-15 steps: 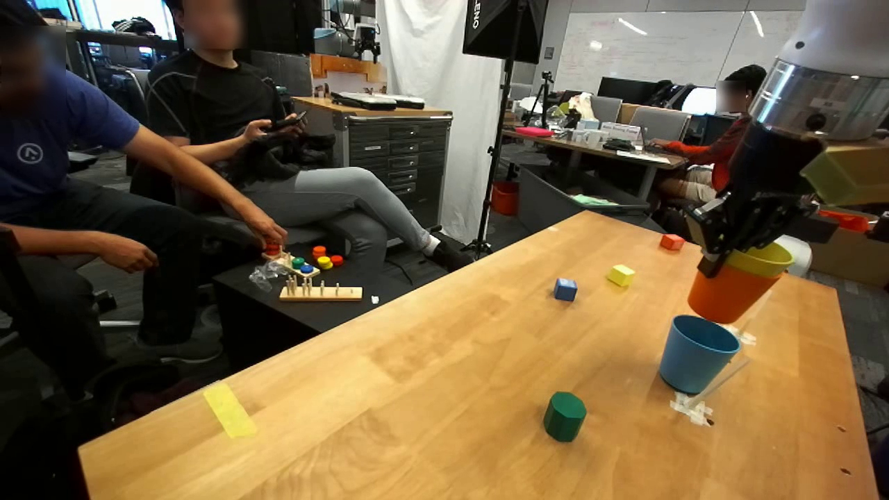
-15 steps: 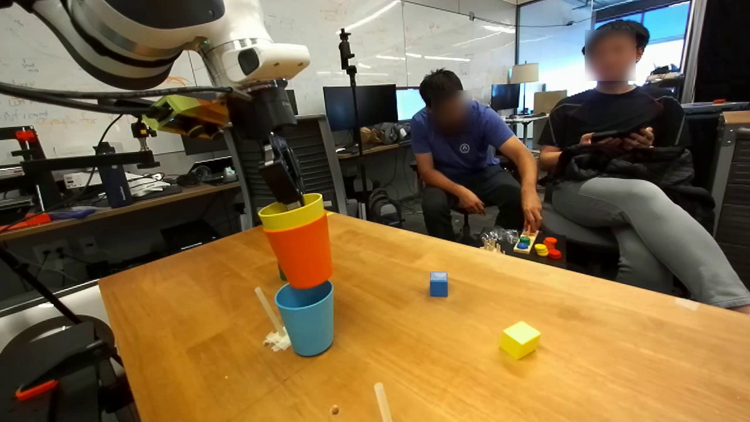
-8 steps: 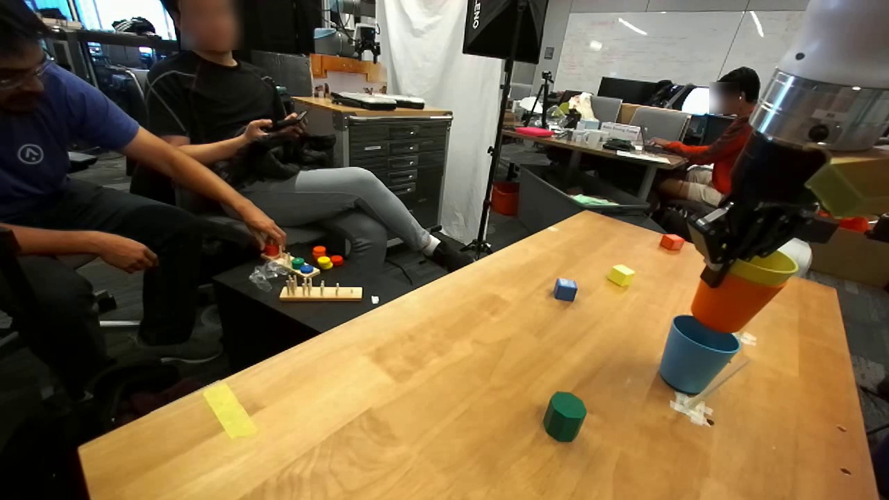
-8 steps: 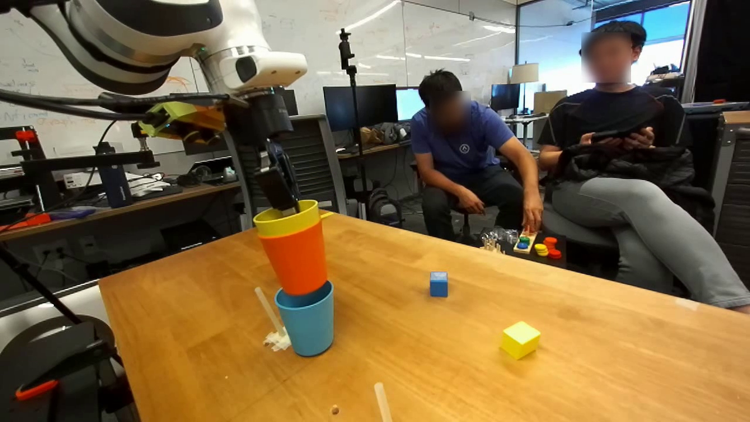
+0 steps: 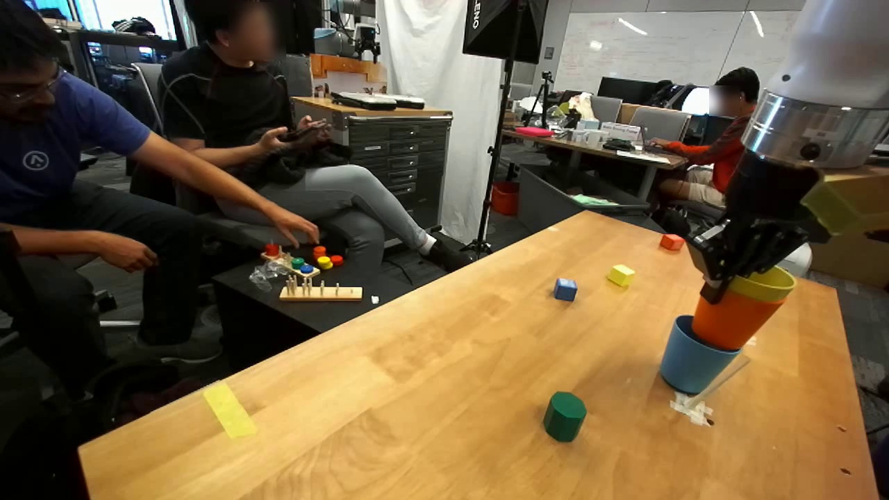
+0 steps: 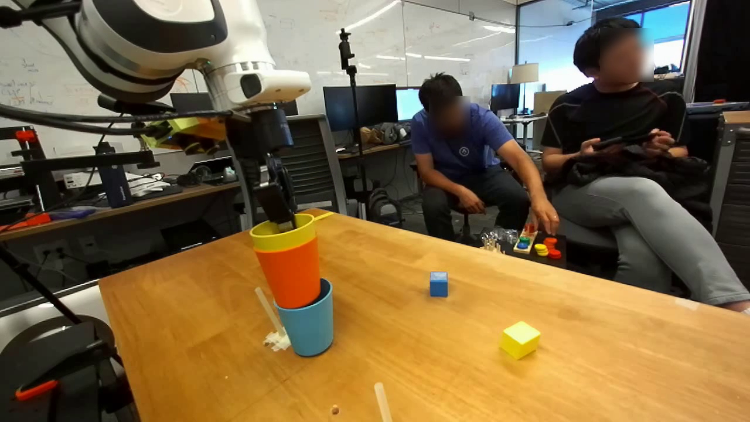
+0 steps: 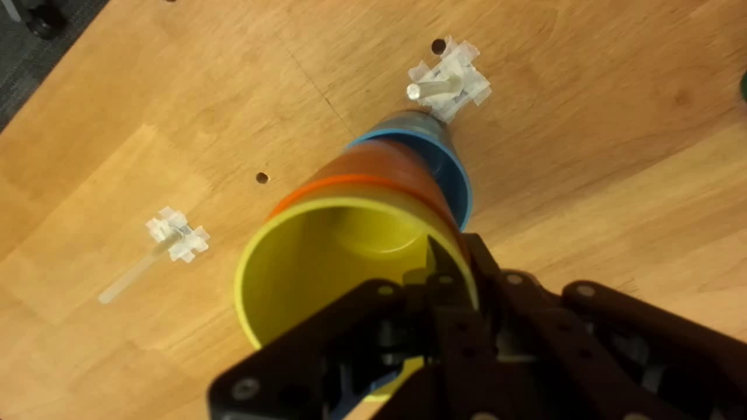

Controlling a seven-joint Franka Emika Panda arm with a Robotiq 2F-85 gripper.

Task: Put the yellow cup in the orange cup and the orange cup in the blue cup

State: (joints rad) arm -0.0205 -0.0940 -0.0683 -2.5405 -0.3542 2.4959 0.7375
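Note:
The yellow cup (image 5: 772, 280) sits inside the orange cup (image 5: 735, 321), its rim standing above the orange one; both show in an exterior view (image 6: 287, 275). My gripper (image 7: 452, 254) is shut on their walls, one finger inside the yellow cup (image 7: 292, 274), one outside the orange cup (image 7: 382, 158). The pair is held tilted. The light blue cup (image 5: 691, 364) stands upright on the table under it, also in an exterior view (image 6: 310, 329). The orange base overlaps the blue cup's mouth off-centre; I cannot tell whether it is inside the rim. The blue cup's far side (image 7: 417, 123) shows in the wrist view.
Taped-down clear posts stand beside the blue cup (image 7: 435, 88) and further off (image 7: 140, 271). A green block (image 5: 565, 417), blue block (image 5: 565, 289), yellow block (image 5: 621, 276) and red block (image 5: 671, 242) lie on the table. People sit beyond the table edge.
My gripper has moved down with the nested yellow and orange cups, bringing the orange base from above the blue cup to its mouth. The blue cup has not moved.

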